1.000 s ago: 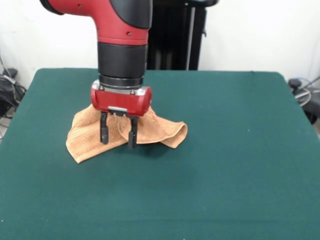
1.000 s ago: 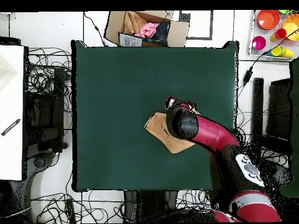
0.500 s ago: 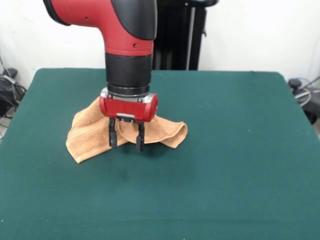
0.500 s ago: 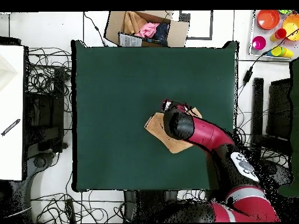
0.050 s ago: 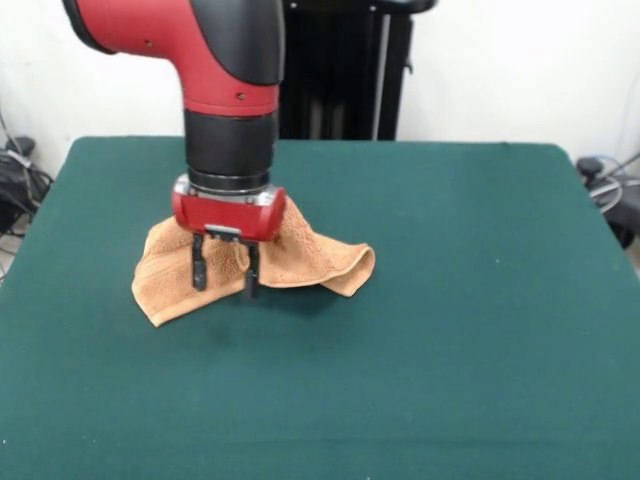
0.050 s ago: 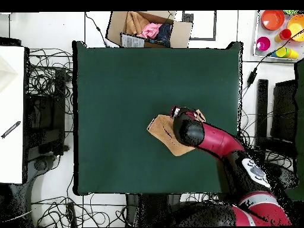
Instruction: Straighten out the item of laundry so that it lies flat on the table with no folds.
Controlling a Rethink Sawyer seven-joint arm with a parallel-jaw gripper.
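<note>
Gripper (image 5: 225, 276) has slid a bit toward the picture's left in the front view since half a second ago, and the towel (image 5: 300, 262) hasn't budged at all.

Going near to far in the front view: the closest stretch of the table (image 5: 420, 380) is just bare dark green felt. Past that sits the orange-tan towel, rumpled, left of the table's middle, with one pointed corner sticking out toward the camera on the left and a rolled-over fold on the right. The two black fingers (image 5: 199, 270) are spread apart with a clear gap between them, nothing pinched, tips hanging over the towel's near edge. Whether they actually touch the cloth, can't tell. Behind the table there's a white wall and a dark stand (image 5: 345, 70), plus cables (image 5: 15, 180) off the left edge.

The overhead view shows the towel (image 6: 161, 132) peeking out from under the red and black arm (image 6: 205, 138), toward the table's right side. Floor around the table (image 6: 119, 89) is a mess of wires. A cardboard box (image 6: 148, 28) off the top edge has pink and dark cloth in it. Top right corner there are bright plastic bowls and cups (image 6: 279, 29).
</note>
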